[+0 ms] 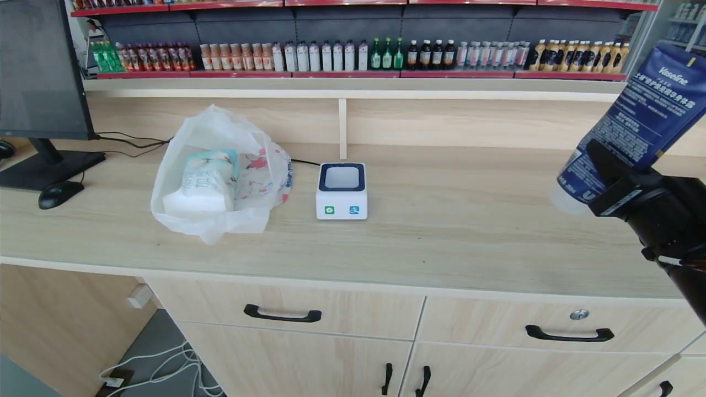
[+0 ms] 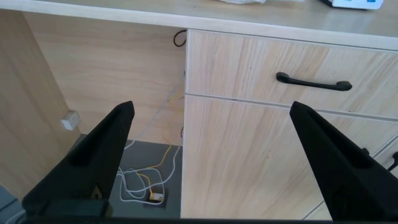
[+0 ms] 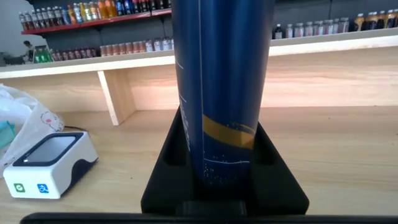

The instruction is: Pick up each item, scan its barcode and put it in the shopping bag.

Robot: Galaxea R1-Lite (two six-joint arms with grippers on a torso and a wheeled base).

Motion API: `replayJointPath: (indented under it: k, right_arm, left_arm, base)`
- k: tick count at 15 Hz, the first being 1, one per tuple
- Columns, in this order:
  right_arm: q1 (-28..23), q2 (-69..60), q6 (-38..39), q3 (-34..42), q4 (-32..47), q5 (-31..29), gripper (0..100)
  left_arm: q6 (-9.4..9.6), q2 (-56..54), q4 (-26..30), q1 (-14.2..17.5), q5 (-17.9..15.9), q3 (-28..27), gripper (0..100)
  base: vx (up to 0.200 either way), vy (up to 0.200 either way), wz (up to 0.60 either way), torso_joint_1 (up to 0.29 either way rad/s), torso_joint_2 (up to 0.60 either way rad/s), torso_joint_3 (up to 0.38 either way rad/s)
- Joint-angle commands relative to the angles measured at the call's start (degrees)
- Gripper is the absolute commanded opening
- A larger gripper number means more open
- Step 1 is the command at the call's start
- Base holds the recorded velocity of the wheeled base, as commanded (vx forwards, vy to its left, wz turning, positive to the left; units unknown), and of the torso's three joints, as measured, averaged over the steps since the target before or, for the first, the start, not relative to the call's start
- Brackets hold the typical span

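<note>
My right gripper (image 1: 604,184) is shut on a dark blue lotion tube (image 1: 634,118), held tilted above the right end of the counter, cap end down. The tube (image 3: 221,87) runs between the black fingers (image 3: 171,146) in the right wrist view. The white barcode scanner (image 1: 342,190) sits mid-counter, well left of the tube, and appears as the scanner (image 3: 50,163) in the right wrist view. A white plastic shopping bag (image 1: 220,173) lies left of the scanner with a tissue pack (image 1: 207,182) inside. My left gripper (image 2: 208,165) hangs open below counter height, facing the cabinet drawers.
A monitor (image 1: 41,71) and a mouse (image 1: 59,193) stand at the counter's far left, with cables running behind the bag. A raised back ledge (image 1: 353,91) and drink shelves lie beyond. The wooden counter (image 1: 469,220) stretches between scanner and tube.
</note>
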Motion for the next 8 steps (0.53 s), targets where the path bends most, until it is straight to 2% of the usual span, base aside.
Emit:
replayJointPath:
  k: [1,4,8]
  right_arm:
    - [0.0,-1.28,-0.05,1.05,0.03,-0.06,0]
    - [0.09,-1.9,-0.13,1.05,0.03,-0.06,0]
    - [1.41,-1.19,-1.45,-0.62,0.03,-0.06,0]
  left_arm:
    - [-0.11,-0.02,-0.01,0.02,-0.01,0.0,100]
    - [-0.73,-0.02,-0.1,0.02,0.07,0.0,100]
    - [-0.55,-0.02,-0.01,0.02,0.07,0.0,100]
  base:
    - [0.0,0.2,0.0,-0.002,0.0,0.007]
    - [0.0,0.2,0.0,0.001,0.0,-0.002]
    - [0.0,0.2,0.0,0.002,0.0,0.002]
